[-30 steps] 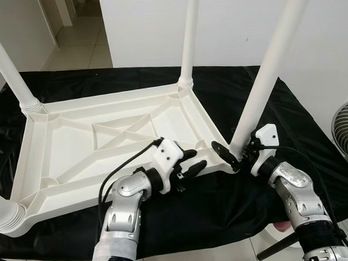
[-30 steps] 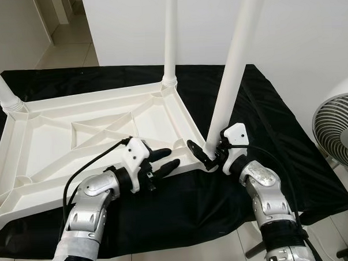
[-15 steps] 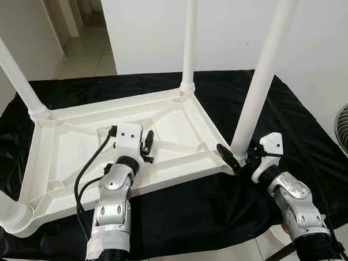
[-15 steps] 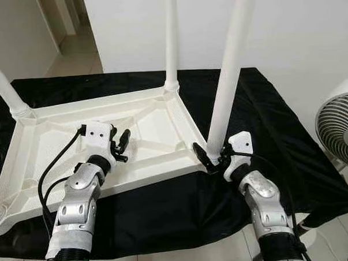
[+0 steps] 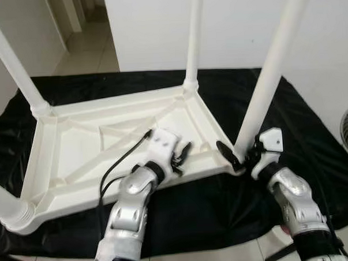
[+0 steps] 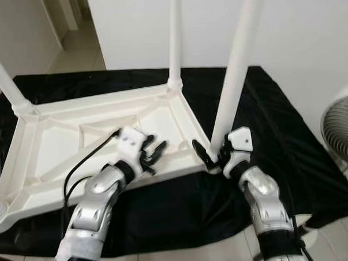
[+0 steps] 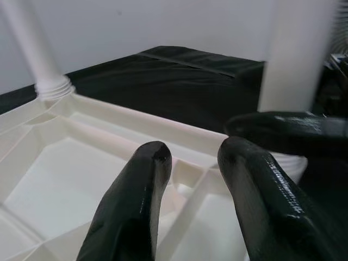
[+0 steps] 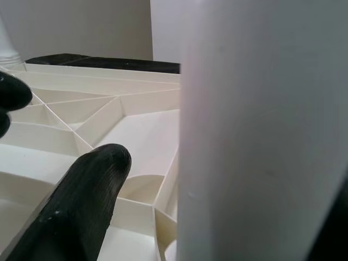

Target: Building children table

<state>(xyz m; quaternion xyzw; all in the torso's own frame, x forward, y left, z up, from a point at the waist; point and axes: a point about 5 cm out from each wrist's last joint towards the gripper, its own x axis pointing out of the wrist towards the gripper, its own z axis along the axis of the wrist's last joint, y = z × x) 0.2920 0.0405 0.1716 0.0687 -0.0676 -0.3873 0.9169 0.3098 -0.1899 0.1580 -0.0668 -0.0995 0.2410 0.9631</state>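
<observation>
On the black cloth [image 5: 264, 207] that covers the bench, a white plastic children's table [image 5: 77, 152] lies upside down, its ribbed underside facing up and its legs pointing at the ceiling. The near long edge of the tabletop runs close to the cloth's front border, with a strip of black between them; the right short edge leaves a wide stretch of bare cloth toward the bench's right end.

The right gripper [image 5: 236, 156] sits at the near right corner, its black fingers on either side of the base of the near right leg [image 5: 270, 74], open around it where it meets the corner socket. The right wrist view has that leg [image 8: 261, 136] close against one finger [image 8: 81, 201].

The left gripper [image 5: 184, 156] is over the near long rim, a little left of that corner, fingers parted and holding nothing; in the left wrist view its fingertips [image 7: 147, 179] hang just above the ribs.

The far right leg [image 5: 192, 40] and far left leg [image 5: 12, 59] stand upright in their corners, and the near left leg [image 5: 7, 204] shows at the picture's edge.

Behind the bench is a white wall [image 5: 238, 18]; a tiled floor [image 5: 92, 44] leads off at the far left, and a fan [image 6: 341, 129] stands to the right.
</observation>
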